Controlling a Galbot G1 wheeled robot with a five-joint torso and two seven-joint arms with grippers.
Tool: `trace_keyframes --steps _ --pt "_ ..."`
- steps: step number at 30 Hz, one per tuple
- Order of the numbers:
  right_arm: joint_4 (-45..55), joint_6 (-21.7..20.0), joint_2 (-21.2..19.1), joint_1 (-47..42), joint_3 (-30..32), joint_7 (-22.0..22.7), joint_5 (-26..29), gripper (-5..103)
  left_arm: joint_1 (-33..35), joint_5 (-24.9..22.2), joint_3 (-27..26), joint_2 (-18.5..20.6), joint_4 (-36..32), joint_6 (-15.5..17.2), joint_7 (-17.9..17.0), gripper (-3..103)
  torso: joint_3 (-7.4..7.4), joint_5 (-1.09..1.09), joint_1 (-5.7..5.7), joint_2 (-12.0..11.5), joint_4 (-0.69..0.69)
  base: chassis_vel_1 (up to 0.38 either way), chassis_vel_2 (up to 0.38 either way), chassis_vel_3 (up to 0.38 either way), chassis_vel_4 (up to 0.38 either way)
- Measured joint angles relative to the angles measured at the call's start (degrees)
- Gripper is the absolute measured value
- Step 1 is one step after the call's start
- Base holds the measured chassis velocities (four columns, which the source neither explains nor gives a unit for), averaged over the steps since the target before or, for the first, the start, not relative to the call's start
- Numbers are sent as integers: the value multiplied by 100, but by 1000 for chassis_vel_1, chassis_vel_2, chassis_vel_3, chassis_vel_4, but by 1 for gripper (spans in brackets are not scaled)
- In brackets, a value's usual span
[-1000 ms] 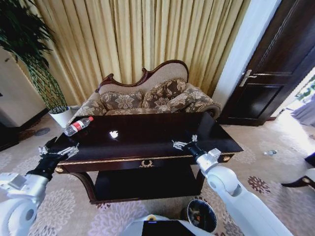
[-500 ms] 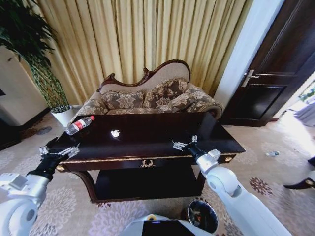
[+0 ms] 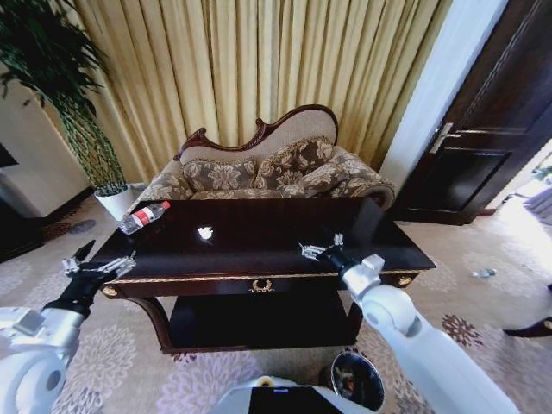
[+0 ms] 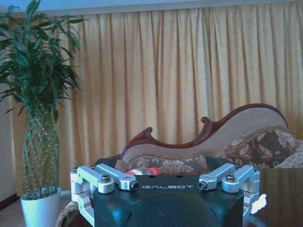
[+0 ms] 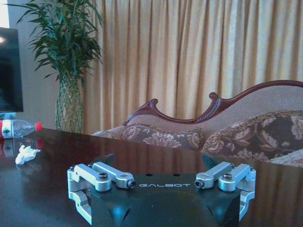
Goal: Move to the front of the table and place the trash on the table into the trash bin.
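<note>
Progress: I'm parked at the front of the table [image 3: 259,274], nothing binned yet. Both my grippers are empty with fingers spread. My left gripper [image 3: 97,266] hovers off the table's left corner; the bottle [image 3: 143,217] lies beyond it on the far left edge. White crumpled scrap [image 3: 205,233] sits mid-table, well left of my right gripper [image 3: 317,250]. Trash bin [image 3: 357,380] is on the floor under my right arm.

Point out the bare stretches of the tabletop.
The table is bare from the white scrap across to the right gripper, and beyond it to the far right end. The bottle and scrap crowd the left end.
</note>
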Motion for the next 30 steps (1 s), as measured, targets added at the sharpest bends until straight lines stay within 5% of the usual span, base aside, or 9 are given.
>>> trace_keyframes --steps 8,16,20,30 --pt "-569 -294 -619 1446 -1024 -334 870 100 84 -28 -190 -408 -71 2 -3 100 2 1 1 4 -2 0 0 0 0" --pt "-694 -383 -672 2647 -2069 -326 1184 100 108 -16 -416 -621 -40 -7 60 100 3 -1 3 7 -1 0 0 0 0" --pt "-729 -495 -466 3355 -2950 -196 1360 100 160 -36 -589 -699 -18 -14 156 100 4 -2 4 8 0 0 0 0 0" --pt "-1200 -517 404 4235 -3864 101 1252 100 159 2 -613 -826 -22 -12 296 100 5 -2 5 9 1 0 0 0 0"
